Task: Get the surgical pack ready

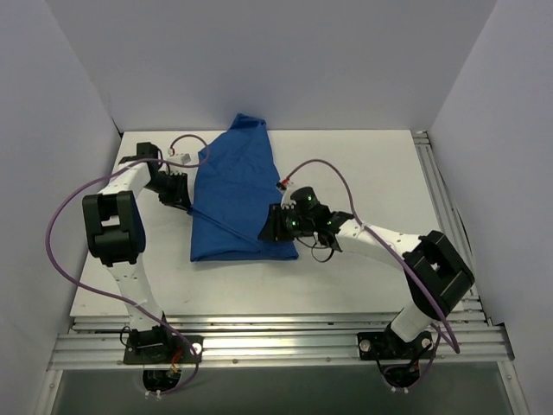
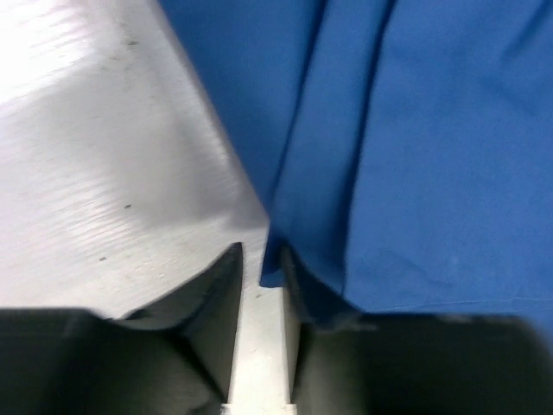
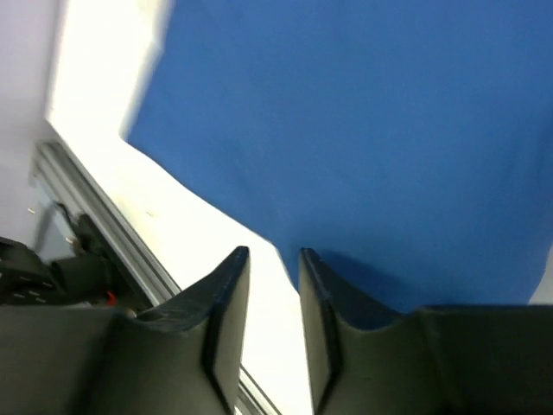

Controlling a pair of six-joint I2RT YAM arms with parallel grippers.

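The royal-blue cloth drape [image 1: 238,190] lies folded in a long bundle on the white table [image 1: 371,164], running from the back middle toward the front. My left gripper [image 1: 186,197] is low at its left edge; in the left wrist view the jaws [image 2: 262,251] stand slightly apart with the drape's corner between their tips, and the right finger lies over the drape's edge [image 2: 432,173]. My right gripper [image 1: 270,226] is at the drape's front right corner, jaws [image 3: 274,252] slightly apart and empty, with the drape [image 3: 363,130] just beyond the right fingertip. Tray, instruments, sachets and gauze are hidden.
Purple cables [image 1: 333,169] loop over the table from both arms. Aluminium rails [image 1: 285,341] run along the front edge and the right side [image 1: 436,181]; the front rail also shows in the right wrist view [image 3: 95,216]. White walls enclose the back and sides.
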